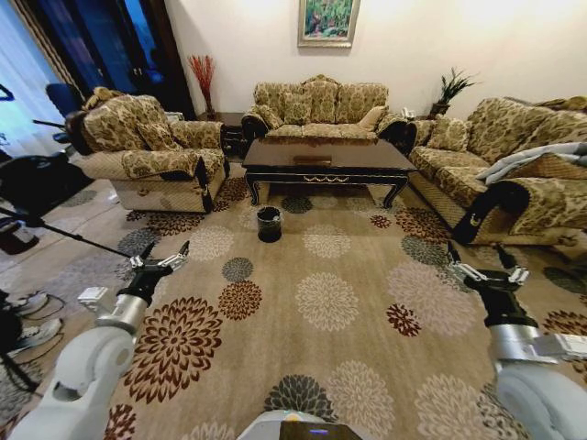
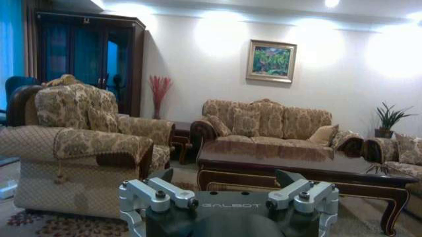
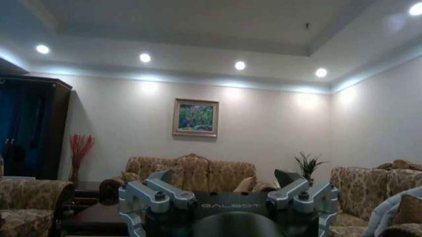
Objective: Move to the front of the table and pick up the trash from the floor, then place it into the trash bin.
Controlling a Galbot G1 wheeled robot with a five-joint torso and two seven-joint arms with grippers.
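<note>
The long dark table stands across the room in front of the far sofa, and it also lies ahead in the left wrist view as the table. The small black trash bin sits on the carpet just before the table's left end. The trash is hidden from me among the carpet's flower pattern. My left gripper hovers open over the carpet at the lower left, with nothing in it, and shows open as the left gripper. My right gripper hovers open at the lower right, also empty, as the right gripper.
A patterned armchair stands at the left, a sofa behind the table and another sofa along the right. A flowered carpet stretches between me and the table. Stands, cables and shoes crowd the left edge.
</note>
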